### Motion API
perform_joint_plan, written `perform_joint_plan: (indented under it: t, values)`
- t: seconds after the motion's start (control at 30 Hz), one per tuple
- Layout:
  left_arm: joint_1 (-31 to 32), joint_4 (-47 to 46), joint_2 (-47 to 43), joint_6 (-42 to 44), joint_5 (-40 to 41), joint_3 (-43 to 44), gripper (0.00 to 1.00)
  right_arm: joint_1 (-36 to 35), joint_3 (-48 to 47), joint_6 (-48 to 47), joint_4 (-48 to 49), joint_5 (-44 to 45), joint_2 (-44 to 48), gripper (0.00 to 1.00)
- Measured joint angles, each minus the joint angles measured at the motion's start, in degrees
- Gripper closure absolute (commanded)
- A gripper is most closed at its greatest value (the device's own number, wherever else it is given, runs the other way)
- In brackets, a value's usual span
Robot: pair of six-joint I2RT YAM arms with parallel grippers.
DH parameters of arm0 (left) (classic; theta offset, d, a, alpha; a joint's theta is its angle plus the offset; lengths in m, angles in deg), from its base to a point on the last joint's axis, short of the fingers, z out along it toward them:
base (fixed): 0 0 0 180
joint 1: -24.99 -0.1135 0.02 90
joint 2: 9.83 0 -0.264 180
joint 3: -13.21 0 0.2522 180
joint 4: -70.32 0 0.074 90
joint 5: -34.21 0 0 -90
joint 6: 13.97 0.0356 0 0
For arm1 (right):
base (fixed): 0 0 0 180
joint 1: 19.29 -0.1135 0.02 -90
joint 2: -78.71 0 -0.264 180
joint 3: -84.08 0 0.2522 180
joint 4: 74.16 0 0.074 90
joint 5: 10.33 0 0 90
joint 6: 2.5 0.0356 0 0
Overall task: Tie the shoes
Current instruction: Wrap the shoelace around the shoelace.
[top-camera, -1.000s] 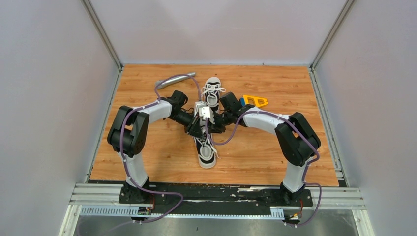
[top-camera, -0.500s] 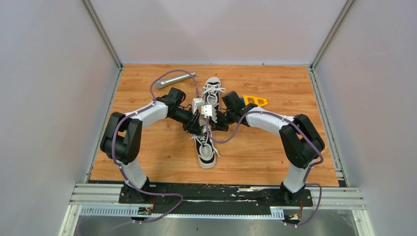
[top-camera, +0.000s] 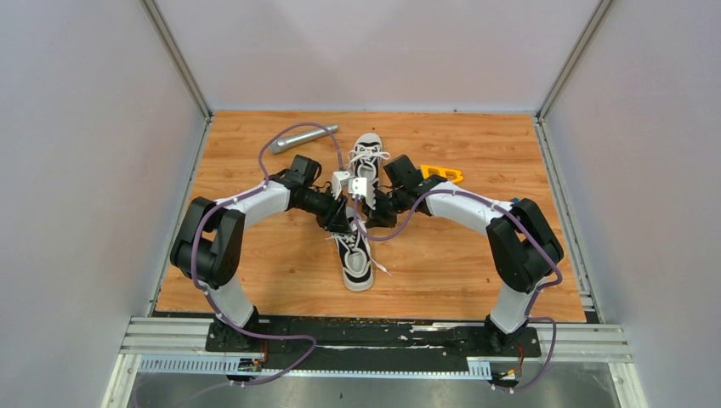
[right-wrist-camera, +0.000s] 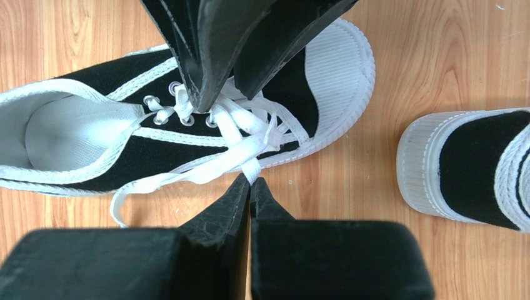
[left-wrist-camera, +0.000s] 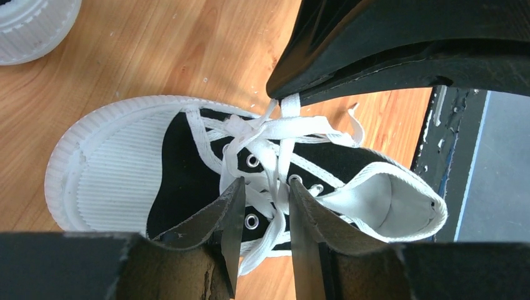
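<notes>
The near shoe (top-camera: 356,260), black canvas with a white toe cap and sole, lies mid-table with its toe pointing away from the arms. The second shoe (top-camera: 367,151) lies beyond it. Both grippers meet over the near shoe's lacing. My left gripper (left-wrist-camera: 262,195) stands open above the eyelets; a white lace (left-wrist-camera: 275,187) runs loosely through the gap between its fingers (left-wrist-camera: 230,212). My right gripper (right-wrist-camera: 250,180) is shut on a lace (right-wrist-camera: 250,167) at its very tips, beside the shoe's (right-wrist-camera: 162,144) side. That lace is drawn out from the crossing.
A grey metal cylinder (top-camera: 302,137) lies at the back left. An orange tool (top-camera: 442,175) with a blue part sits right of the far shoe. The far shoe's heel (right-wrist-camera: 465,164) lies close to my right gripper. Walls enclose three sides.
My left gripper has opened around the lace and both arms have shifted slightly away from their bases. My right gripper has shut on a lace.
</notes>
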Motion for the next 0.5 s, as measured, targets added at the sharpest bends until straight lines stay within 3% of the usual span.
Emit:
perform_joint_plan:
  t: [0.5]
  values:
    - [0.96,-0.39,-1.33,-0.76,2.67,-0.5,0.6,0.0,-1.42,0.83,-1.53,0.13,-0.11,1.0]
